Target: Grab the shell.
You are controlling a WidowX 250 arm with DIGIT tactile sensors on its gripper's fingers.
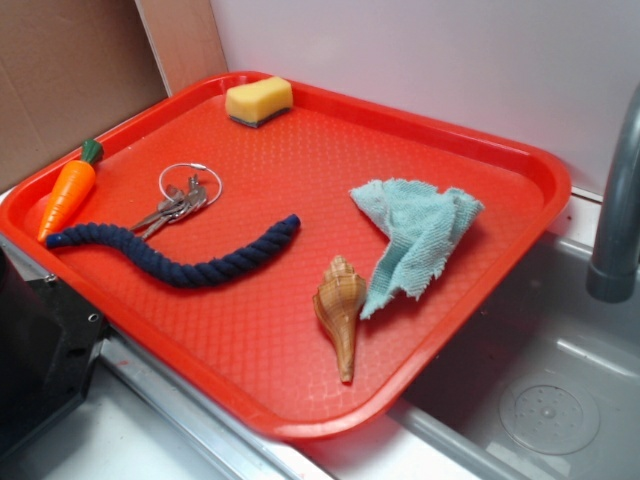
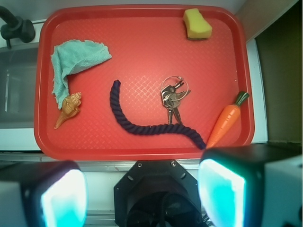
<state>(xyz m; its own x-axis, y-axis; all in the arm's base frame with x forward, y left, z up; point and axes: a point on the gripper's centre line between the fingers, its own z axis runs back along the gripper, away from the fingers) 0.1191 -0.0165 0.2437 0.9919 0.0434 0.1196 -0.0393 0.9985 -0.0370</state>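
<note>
- The gripper (image 2: 142, 189) hangs high above the tray's near rim, its fingers (image 2: 61, 196) spread wide, holding nothing and touching nothing.
- The shell (image 1: 338, 305) lies on the tray (image 1: 250, 330) beside the cloth (image 1: 415, 240), ridged top touching the cloth's hanging corner, thin point aimed at the tray's rim.
- Bare tray separates the shell from the rope (image 1: 180, 255).
- Keys (image 1: 180, 200), carrot (image 1: 68, 195) and sponge (image 1: 258, 100) lie well apart from the shell, past the rope.
</note>
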